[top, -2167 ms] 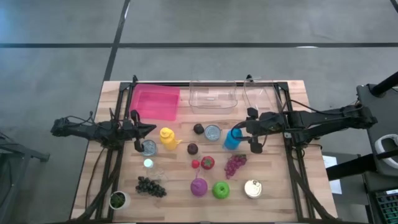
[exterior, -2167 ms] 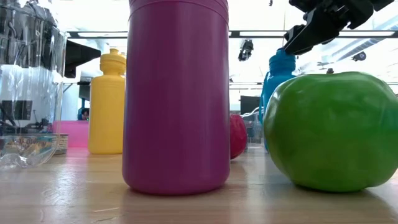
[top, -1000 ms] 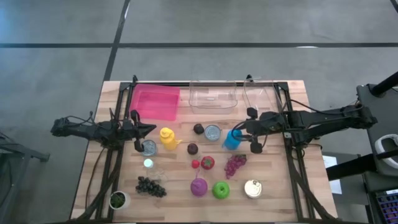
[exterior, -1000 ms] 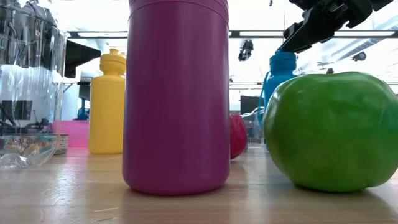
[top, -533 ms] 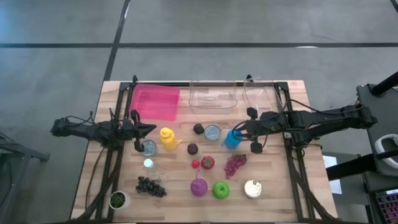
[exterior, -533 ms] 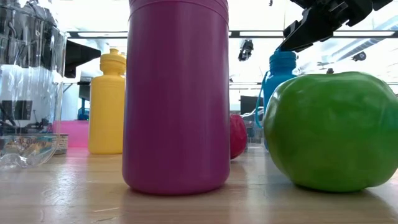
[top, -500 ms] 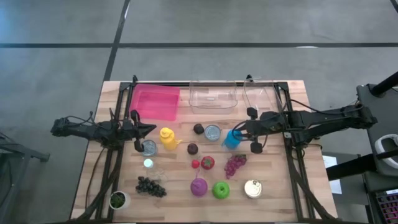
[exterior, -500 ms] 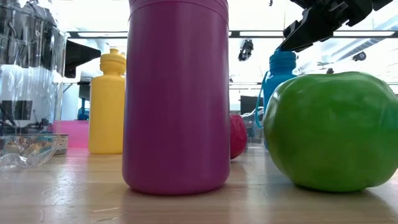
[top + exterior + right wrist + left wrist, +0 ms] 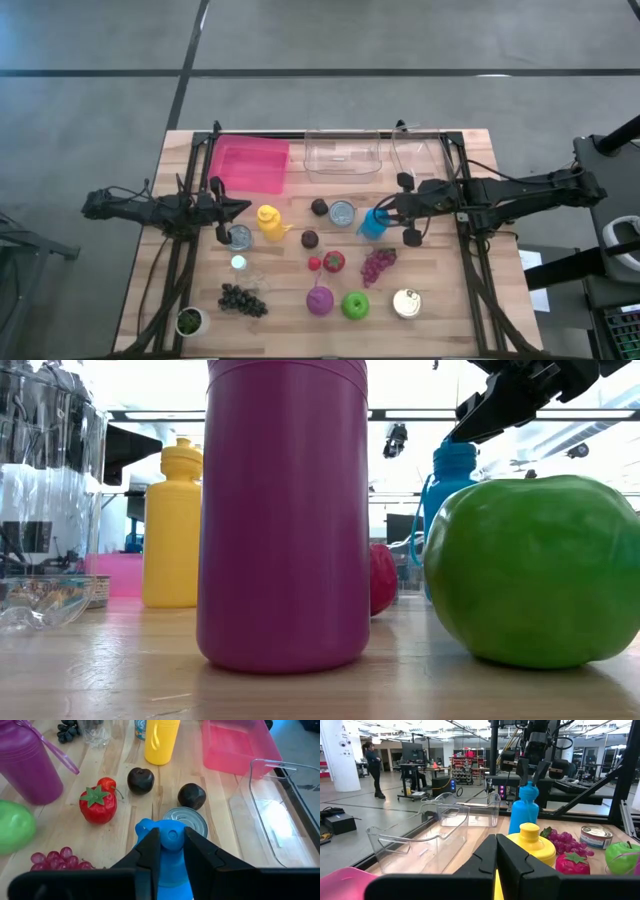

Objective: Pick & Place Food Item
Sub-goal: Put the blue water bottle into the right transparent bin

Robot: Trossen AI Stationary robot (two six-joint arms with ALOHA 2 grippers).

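A blue bottle point(image 9: 373, 224) stands upright on its base at the table's middle right, and my right gripper point(image 9: 171, 845) is shut on its top. Food items lie near it: a red strawberry point(image 9: 334, 261), purple grapes point(image 9: 378, 263), a green apple point(image 9: 355, 305), two dark plums point(image 9: 140, 780), and dark grapes point(image 9: 242, 299). My left gripper point(image 9: 496, 852) waits shut at the table's left, behind a yellow bottle point(image 9: 269, 221), and touches nothing. My right gripper pinches the blue bottle's cap point(image 9: 170, 832) between its two fingers, one on each side. The fingers come slanting down from the table's right side. The bottle stands upright with its base on the table.
A pink bin point(image 9: 250, 164) and two clear bins point(image 9: 345, 155) line the far edge. A purple bottle point(image 9: 319, 299), tin cans point(image 9: 342, 213) point(image 9: 406, 303) point(image 9: 239, 236) and a small pot point(image 9: 189, 321) stand among the food. Bare wood shows at the near right.
My right gripper's fingers have closed in on the blue bottle's cap without the hand moving. The bottle has stayed upright in place.
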